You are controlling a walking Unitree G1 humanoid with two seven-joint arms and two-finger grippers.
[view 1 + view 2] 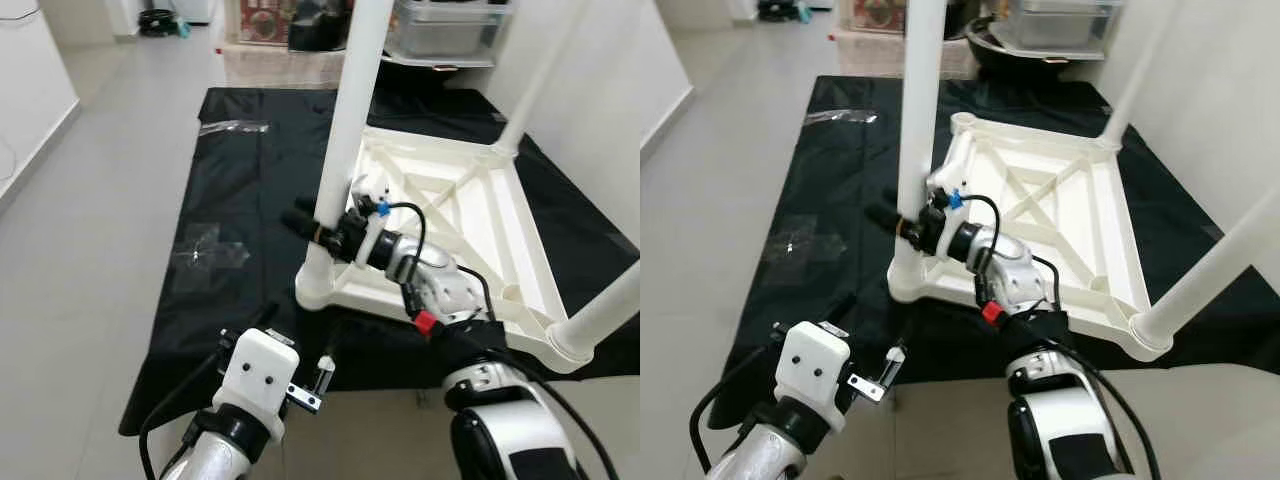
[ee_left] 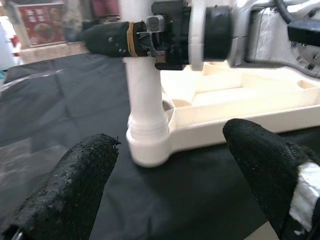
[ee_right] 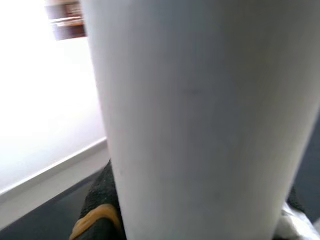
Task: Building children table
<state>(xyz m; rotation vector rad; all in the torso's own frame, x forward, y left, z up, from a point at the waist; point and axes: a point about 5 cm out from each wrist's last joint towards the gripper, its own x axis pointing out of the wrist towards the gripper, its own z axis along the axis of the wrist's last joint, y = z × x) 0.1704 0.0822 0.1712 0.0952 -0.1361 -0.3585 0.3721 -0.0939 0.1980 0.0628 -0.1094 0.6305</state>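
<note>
A robot assembles a child's table (image 1: 470, 215) lying upside down on a black sheet (image 1: 230, 190) spread over a table, three white legs pointing up. The right pincer (image 1: 318, 228) is clamped around the near-left leg (image 1: 345, 130) just above its corner socket. The left pincer (image 2: 175, 175) hangs low beside that corner, fingers (image 2: 70, 187) spread apart and holding nothing. The risk appears to be the leg seating crooked: a sideways pull from the grip could tilt it in the socket, or drag the light frame across the slippery sheet.
</note>
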